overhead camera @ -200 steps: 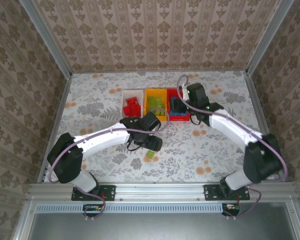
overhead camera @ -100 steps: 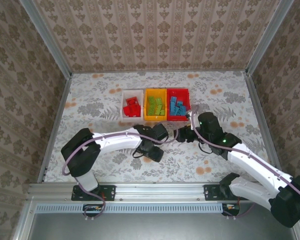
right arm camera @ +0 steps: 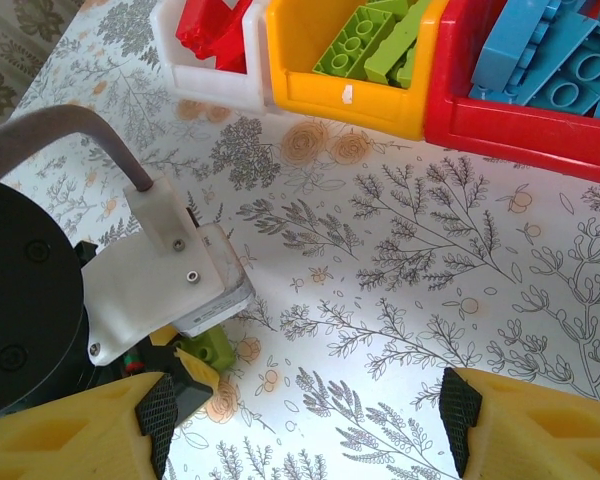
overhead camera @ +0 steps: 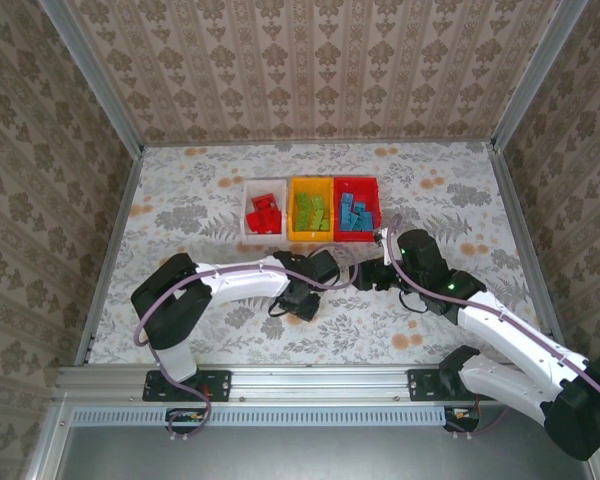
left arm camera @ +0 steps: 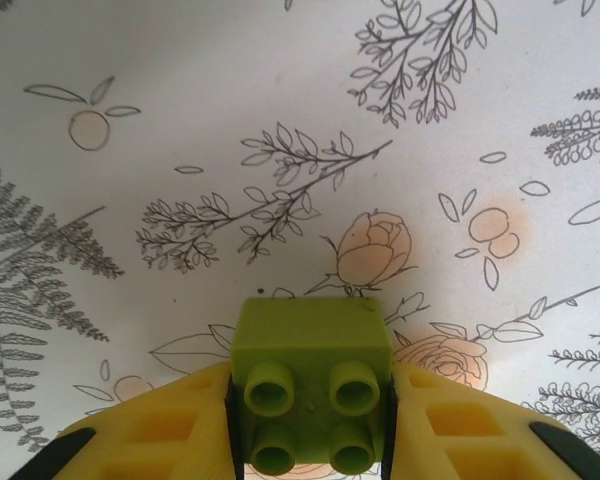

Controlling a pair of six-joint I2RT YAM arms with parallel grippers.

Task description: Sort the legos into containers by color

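Left wrist: lime lego (left arm camera: 311, 385) in gripper (left arm camera: 312, 420)

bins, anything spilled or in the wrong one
Nothing stands out. The white bin holds red bricks, the yellow bin green, the red bin blue, none mixed or spilled. One green brick sits gripped in the left pincer.

The left arm (overhead camera: 230, 281) is stretched low toward the middle; its left gripper (left arm camera: 312, 425) is clamped on a lime green brick (left arm camera: 312, 360); the right arm (overhead camera: 500, 322) is folded inward; the right gripper (right arm camera: 305, 415) is held spread wide, fingers (right arm camera: 90, 432) tilted well away from straight down.
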